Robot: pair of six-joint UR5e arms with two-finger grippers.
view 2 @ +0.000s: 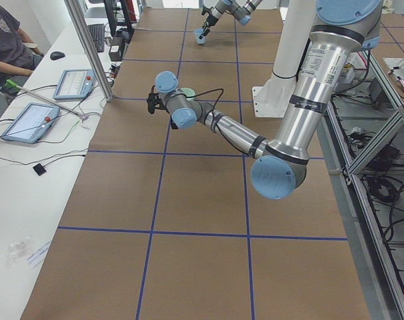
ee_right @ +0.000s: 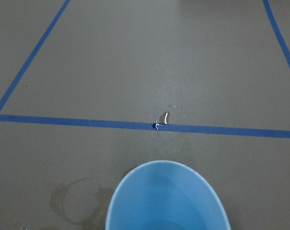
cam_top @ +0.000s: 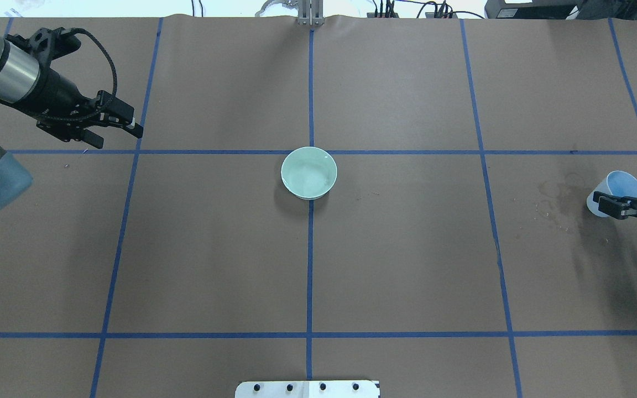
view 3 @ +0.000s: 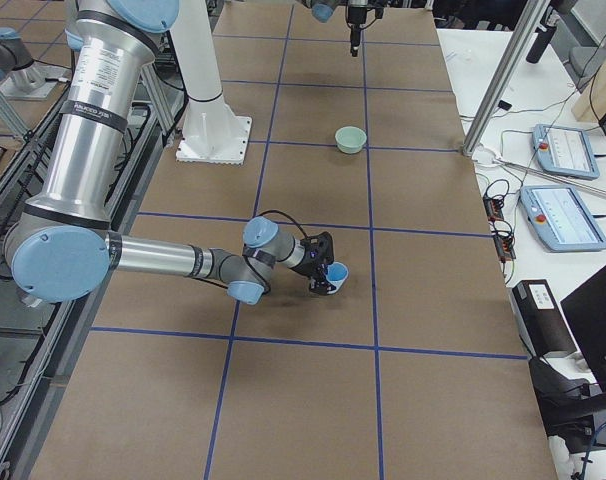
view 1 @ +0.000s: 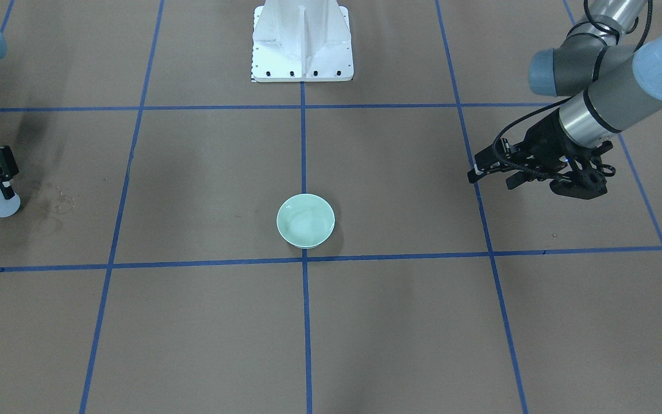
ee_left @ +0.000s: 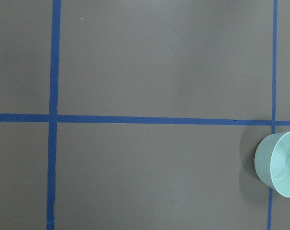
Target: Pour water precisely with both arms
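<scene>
My right fingers (cam_top: 614, 207) are clamped on the pale blue cup (cam_top: 617, 185), which leans in my grip low over the desk (cam_top: 407, 265). My left fingers (cam_top: 125, 120) are spread wide with nothing between them, and they hover clear of the surface.

I can make out a small glossy drop on the desk, just ahead of the cup's rim. Damp rings (cam_top: 556, 196) lie beside my right fingers. Whether any water sits in the cup, I cannot tell.

The green bowl (cam_top: 299, 190) stands well apart from both pairs of fingers, roughly between them. I judge that I am at the carry stage, with no pour under way. The next move calls for levelling the cup, bringing it over the bowl's rim, and tipping slowly. My left fingers would come in to steady things.
</scene>
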